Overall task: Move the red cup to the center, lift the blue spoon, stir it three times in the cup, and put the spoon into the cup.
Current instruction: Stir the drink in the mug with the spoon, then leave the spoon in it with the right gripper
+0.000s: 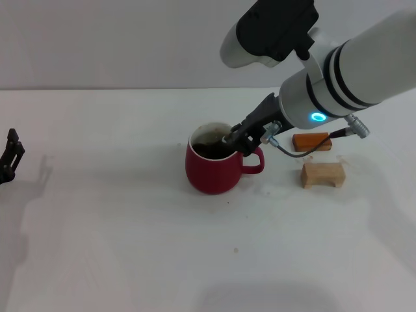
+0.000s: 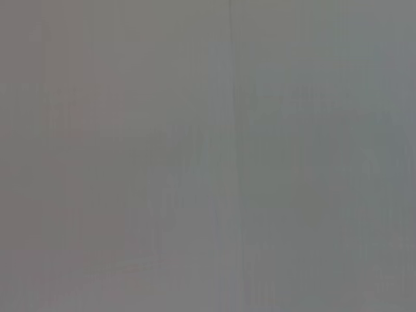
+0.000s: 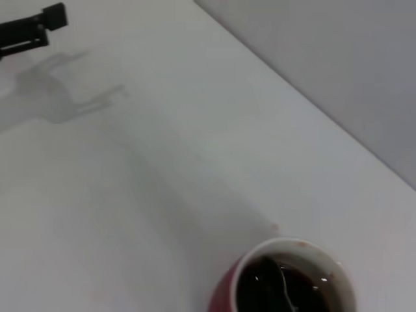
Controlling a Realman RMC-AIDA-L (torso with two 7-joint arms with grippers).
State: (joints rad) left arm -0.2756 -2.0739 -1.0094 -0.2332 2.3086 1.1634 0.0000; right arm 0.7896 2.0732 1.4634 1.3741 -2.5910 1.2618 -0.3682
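Observation:
The red cup (image 1: pixel 213 170) stands near the middle of the white table, its handle toward the right, with dark liquid inside. My right gripper (image 1: pixel 234 139) reaches down over the cup's right rim, its dark fingers close together at the mouth. In the right wrist view the cup (image 3: pixel 224 296) shows from above, and the blue spoon (image 3: pixel 284 289), looking dark here, dips into the liquid. The spoon's handle is hidden by the gripper. My left gripper (image 1: pixel 10 156) is parked at the table's far left edge.
An orange-brown block (image 1: pixel 311 140) and a pale wooden block (image 1: pixel 322 174) lie right of the cup, under my right arm. A grey cable (image 1: pixel 296 151) loops near the cup's handle. The left wrist view shows only flat grey.

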